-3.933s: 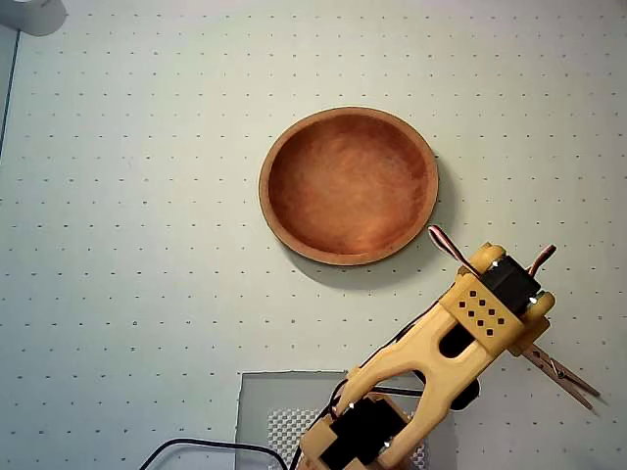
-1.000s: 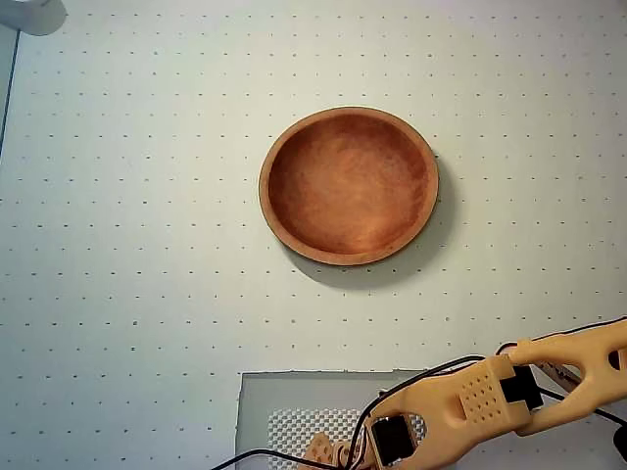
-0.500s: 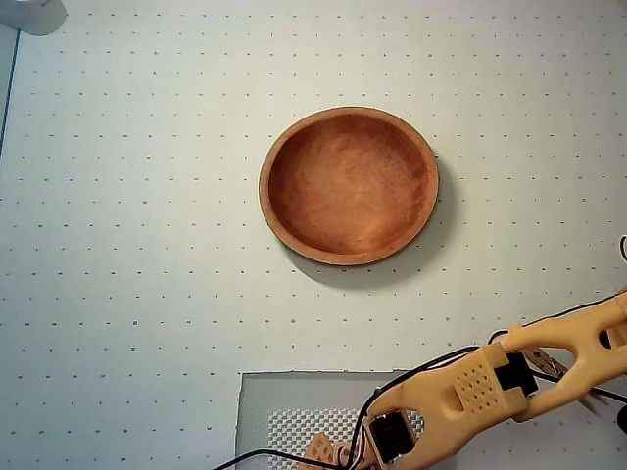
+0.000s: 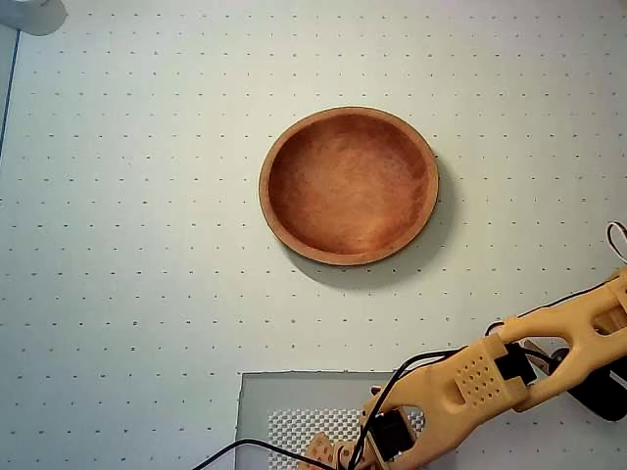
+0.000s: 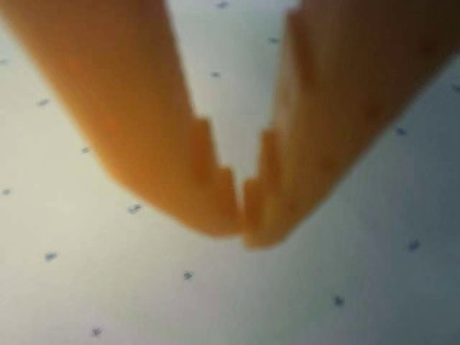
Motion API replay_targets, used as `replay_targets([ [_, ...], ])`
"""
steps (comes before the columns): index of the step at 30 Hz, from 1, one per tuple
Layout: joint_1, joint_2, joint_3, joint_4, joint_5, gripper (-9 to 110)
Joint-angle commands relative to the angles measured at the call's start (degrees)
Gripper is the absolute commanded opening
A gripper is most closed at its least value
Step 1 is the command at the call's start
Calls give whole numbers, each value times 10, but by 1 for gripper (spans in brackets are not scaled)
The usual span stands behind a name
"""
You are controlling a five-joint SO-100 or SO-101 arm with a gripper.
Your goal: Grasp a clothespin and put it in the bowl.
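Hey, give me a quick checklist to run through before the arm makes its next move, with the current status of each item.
1. Bowl empty and unobstructed: ok.
2. Clothespin in sight: partly. The overhead view shows part of it through the arm's opening; the rest may be hidden under the arm.
3. Gripper open for a grasp: not ok. In the wrist view the fingertips meet.
4. Something held between the fingertips: not ok, nothing shows there.
5. Arm clear of the bowl: ok. It sits at the lower right of the overhead view, apart from the bowl.
6. Gripper height above the dotted mat: cannot tell.
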Motion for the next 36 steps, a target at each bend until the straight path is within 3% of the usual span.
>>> replay_targets([
  [1, -9, 31, 10, 17, 239, -2],
  [5, -14, 30, 25, 16, 374, -2],
  [14, -14, 30, 24, 16, 475, 0],
  [20, -15, 31, 24, 16, 516, 15],
  [26, -14, 31, 25, 16, 519, 37],
  [36, -7, 26, 24, 17, 611, 49],
])
